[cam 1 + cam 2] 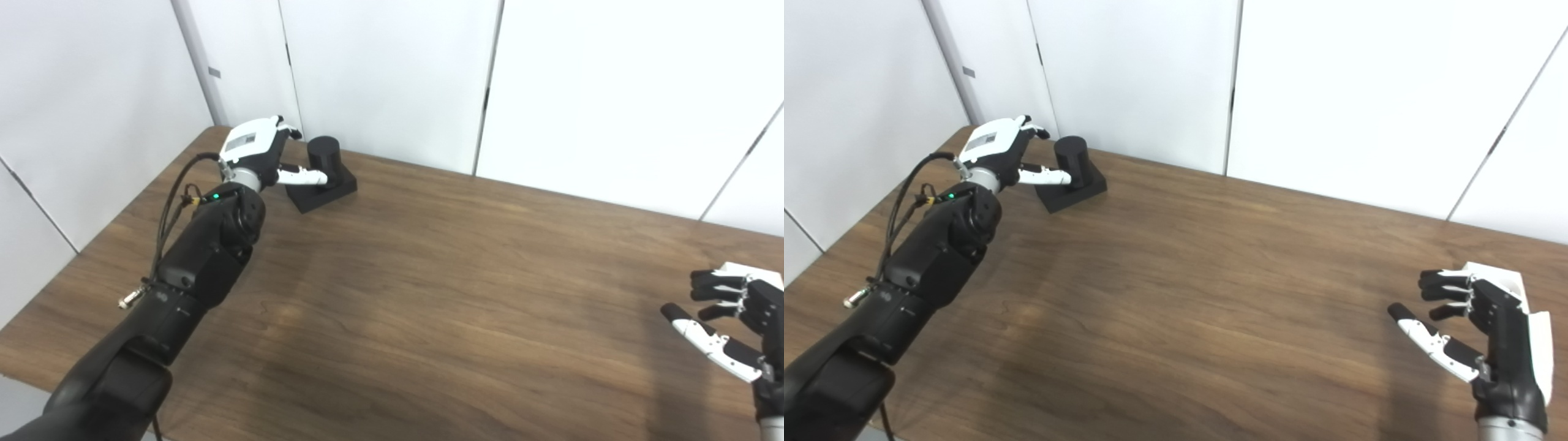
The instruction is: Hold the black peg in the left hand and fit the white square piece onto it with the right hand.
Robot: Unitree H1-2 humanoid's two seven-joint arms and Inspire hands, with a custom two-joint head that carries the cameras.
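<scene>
Black peg (323,153) stands upright on its square base at the table's (429,294) far left corner in the left eye view, the left hand (260,153) reaching it, fingers apart, thumb beside it. From the right eye view, the right hand (1476,331) hovers at the near right with fingers spread, empty, the white square piece (1510,282) just behind it.

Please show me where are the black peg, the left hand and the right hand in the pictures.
black peg (323,156): left eye view, on the side of its upright cylinder.
left hand (260,150): left eye view, on the back of the hand.
right hand (1488,318): right eye view, on the dark palm.
</scene>
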